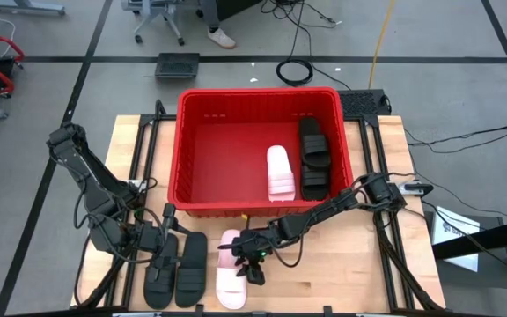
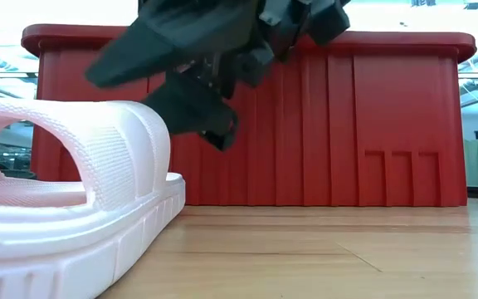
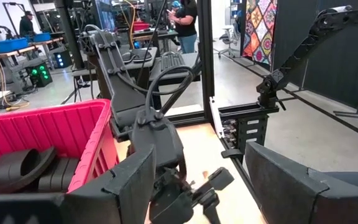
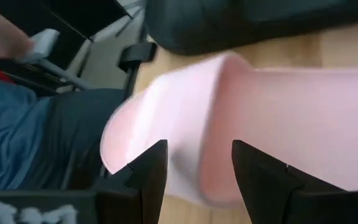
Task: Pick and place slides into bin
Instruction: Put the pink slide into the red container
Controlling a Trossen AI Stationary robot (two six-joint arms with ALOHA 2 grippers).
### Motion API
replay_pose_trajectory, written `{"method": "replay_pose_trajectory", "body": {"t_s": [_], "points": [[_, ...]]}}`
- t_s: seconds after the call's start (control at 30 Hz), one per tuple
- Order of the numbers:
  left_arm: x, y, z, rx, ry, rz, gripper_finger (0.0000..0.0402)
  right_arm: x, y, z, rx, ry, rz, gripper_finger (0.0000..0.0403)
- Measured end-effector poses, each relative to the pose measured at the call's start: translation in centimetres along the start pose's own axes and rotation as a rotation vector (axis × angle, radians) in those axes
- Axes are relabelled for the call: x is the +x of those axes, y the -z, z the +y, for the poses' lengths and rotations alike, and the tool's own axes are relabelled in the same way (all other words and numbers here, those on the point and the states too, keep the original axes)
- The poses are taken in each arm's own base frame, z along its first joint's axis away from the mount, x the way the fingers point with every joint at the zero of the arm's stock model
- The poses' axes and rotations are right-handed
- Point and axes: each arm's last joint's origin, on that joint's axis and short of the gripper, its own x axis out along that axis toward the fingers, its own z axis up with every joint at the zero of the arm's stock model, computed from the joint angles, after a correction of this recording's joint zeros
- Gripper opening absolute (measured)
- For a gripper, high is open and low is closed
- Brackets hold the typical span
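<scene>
The red bin [image 1: 202,155] sits at the far middle of the wooden table [image 1: 341,282], holding one pale slide [image 1: 280,173] and black slides [image 1: 313,158] along its right wall; how many black ones are stacked there is hard to tell. On the table in front of the bin lie two black slides [image 1: 176,269] side by side, with a pale pink slide [image 1: 231,275] just to their right. The low view cuts this pink slide off at the frame's left edge. The right gripper [image 1: 252,257] reaches in from the right and hovers over the pink slide, fingers apart with nothing between them; whether they touch it is unclear. The left gripper [image 1: 164,231] waits above the black pair, fingers spread and empty.
</scene>
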Motion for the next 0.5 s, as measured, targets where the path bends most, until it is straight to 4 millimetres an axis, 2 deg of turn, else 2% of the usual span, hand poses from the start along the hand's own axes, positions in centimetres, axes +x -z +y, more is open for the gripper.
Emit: {"method": "replay_pose_trajectory", "body": {"t_s": [0.23,0.5], "points": [[0.0,-0.01,0.0,0.011,0.0,-0.001,0.0253,0.17,0.23,0.78,-0.001,-0.048,0.011,0.0169],[0.0,-0.01,0.0,0.008,0.0,-0.001,0.0253,0.43,0.39,0.64,0.025,-0.045,0.014,0.0169]]}}
